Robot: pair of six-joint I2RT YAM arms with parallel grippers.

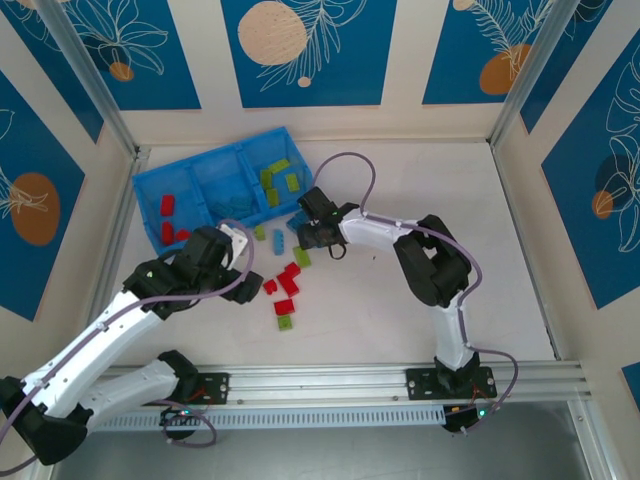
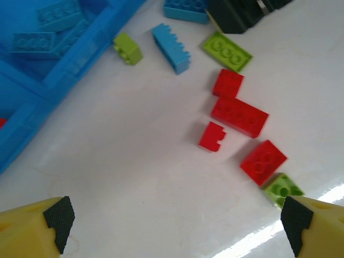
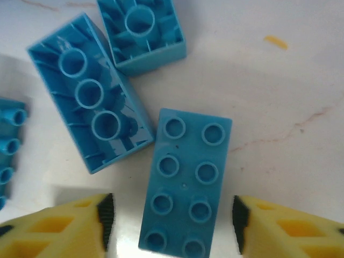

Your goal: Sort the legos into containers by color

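The bin [image 1: 148, 200] is set at the far left of the bench [image 1: 430, 200], and its three compartments are seen side by side. Red legos [image 1: 167, 208] lie in the left one, blue legos [image 1: 235, 206] in the middle one and green legos [image 1: 278, 180] in the right one. A scatter of loose legos is noted on the bench just off the bin's near right corner. From the left wrist, four red pieces [image 2: 239, 115] are seen in a ragged row, the nearest of them just beside a green piece [image 2: 282, 188]. A green plate [image 2: 227, 51] lies beyond the row, and a blue brick [image 2: 171, 48] on its side and a green cube [image 2: 128, 48] lie near the bin wall. The left fingers [image 2: 54, 226] are spread wide above bare bench on the near side of the red row and grip nothing. The right fingers [image 3: 80, 226] are lowered at the far end of the scatter and are parted to either side of an eight-stud brick [image 3: 185, 185], blue and lying studs up. A gap is visible between each pad and that brick, so no grip is recorded. Two upturned bricks [image 3: 91, 102], also blue, lie just beside it with the hollow side up.
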